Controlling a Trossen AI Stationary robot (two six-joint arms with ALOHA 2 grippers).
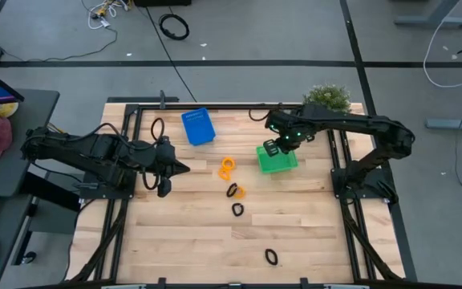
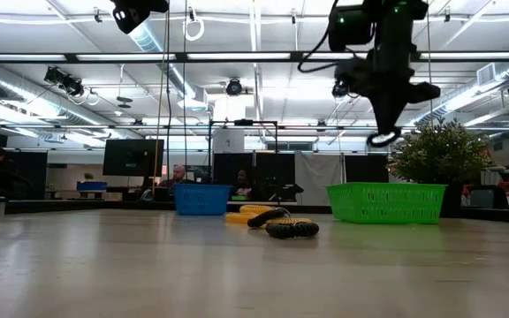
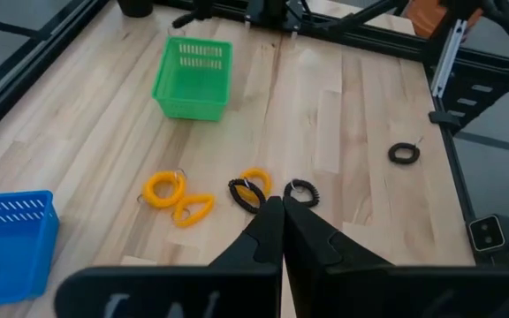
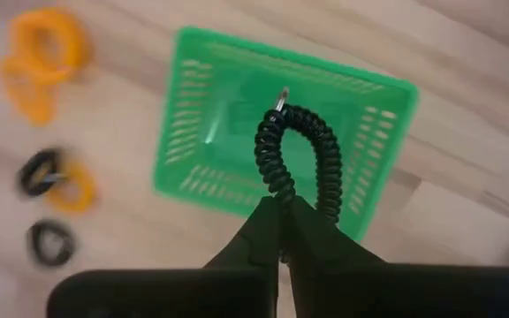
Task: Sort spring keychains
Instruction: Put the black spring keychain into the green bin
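My right gripper (image 4: 281, 210) is shut on a black spring keychain (image 4: 297, 157) and hovers above the green basket (image 1: 277, 160), (image 4: 201, 132), (image 2: 387, 201). On the table lie two orange keychains (image 1: 228, 167), (image 3: 164, 187), a black one touching an orange one (image 1: 235, 191), (image 3: 250, 190), a black one (image 1: 237, 209), (image 3: 300, 190), and another black one (image 1: 271, 257), (image 3: 403, 154) near the front edge. My left gripper (image 1: 176, 168), (image 3: 281, 210) is shut and holds nothing, left of the keychains. The blue bin (image 1: 199, 127) stands toward the far edge. My right gripper pinches the black coiled keychain between its two fingers at the loop's end (image 4: 281, 196) nearest the fingertips. The fingers point down from above. The loop is lifted clear and hangs below the fingers (image 2: 383, 138), over the green basket's open top.
A potted plant (image 1: 327, 96) stands at the far right corner behind the green basket. A black frame rail (image 1: 215, 106) runs along the far edge, with rails down both sides. Bare wood lies between the near keychain and the left arm.
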